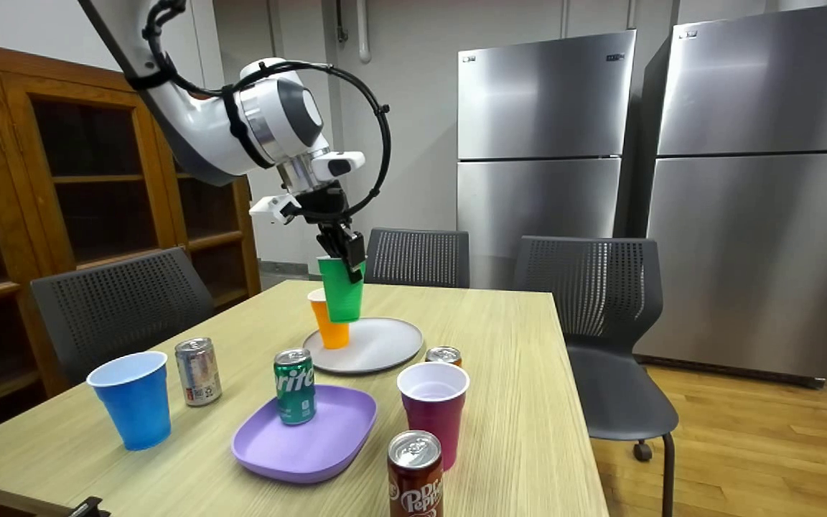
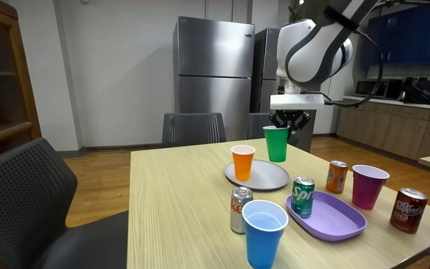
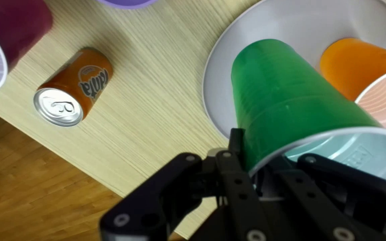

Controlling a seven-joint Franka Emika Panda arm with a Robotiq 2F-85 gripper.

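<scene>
Leftward, an orange cup (image 2: 243,164) stands on a gray plate (image 2: 270,180). Just right of it I hold a green cup (image 2: 276,145) aloft, my gripper (image 1: 353,268) pinched tight on its rim. Nearer, at right, a can (image 1: 444,355) mostly hidden behind a maroon cup (image 1: 438,413) in an exterior view reads Fanta in my wrist view.

The jaws hold a green cup (image 1: 343,300) above the table (image 1: 503,337).

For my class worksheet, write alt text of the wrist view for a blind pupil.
A black gripper pinches a green cup near its rim. Behind it lies a grey plate bearing an orange cup. On the image's left, an orange Fanta can and a maroon cup stand on a pale table.
</scene>
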